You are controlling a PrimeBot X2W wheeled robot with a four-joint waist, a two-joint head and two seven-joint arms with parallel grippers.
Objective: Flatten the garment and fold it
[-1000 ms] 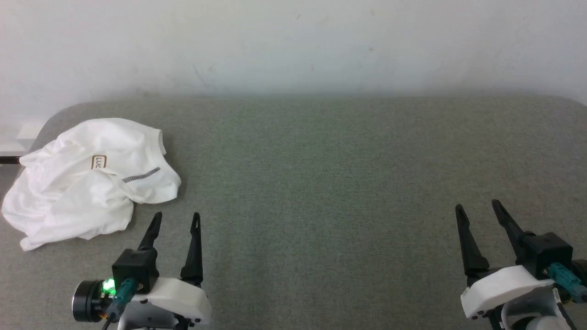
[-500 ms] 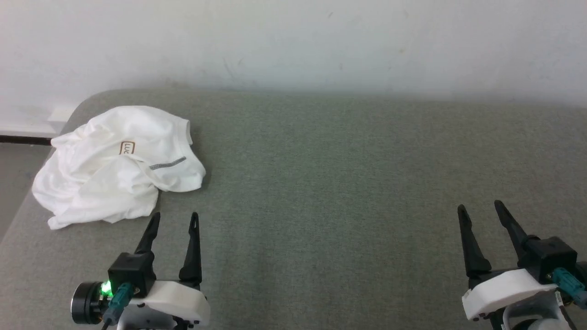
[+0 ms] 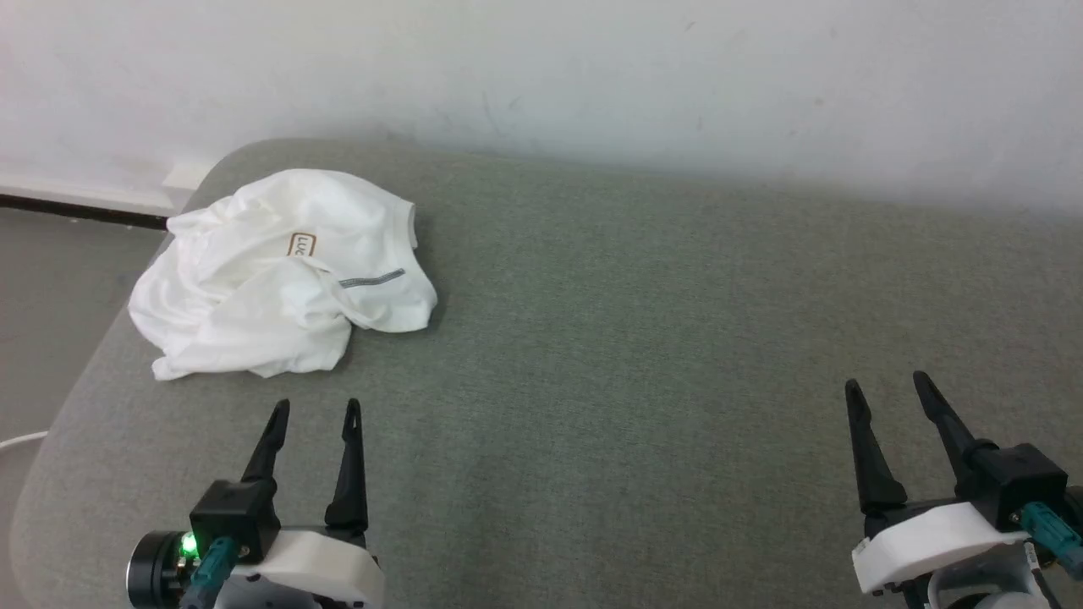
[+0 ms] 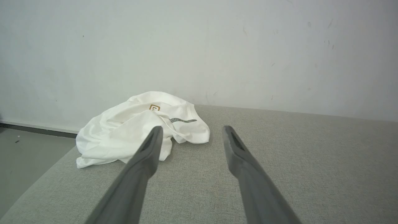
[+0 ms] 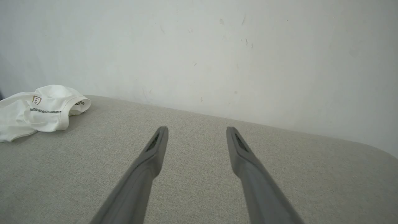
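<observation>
Left gripper (image 3: 315,409) raised, fingers spread, empty; right gripper (image 3: 887,383) likewise, fingers parted, pointing forward.

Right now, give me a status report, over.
Left gripper open, right gripper open, both empty. Garment crumpled at far left of grey surface. Nothing in the way.

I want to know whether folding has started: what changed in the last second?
The head camera turned toward the robot's left, so the whole picture shifted and the white shirt now shows nearer mid-picture. Nothing was taken hold of or let go. The shirt lies in the same crumpled heap on the grey fabric surface. The left tool and right tool stay open and empty, short of it.
</observation>
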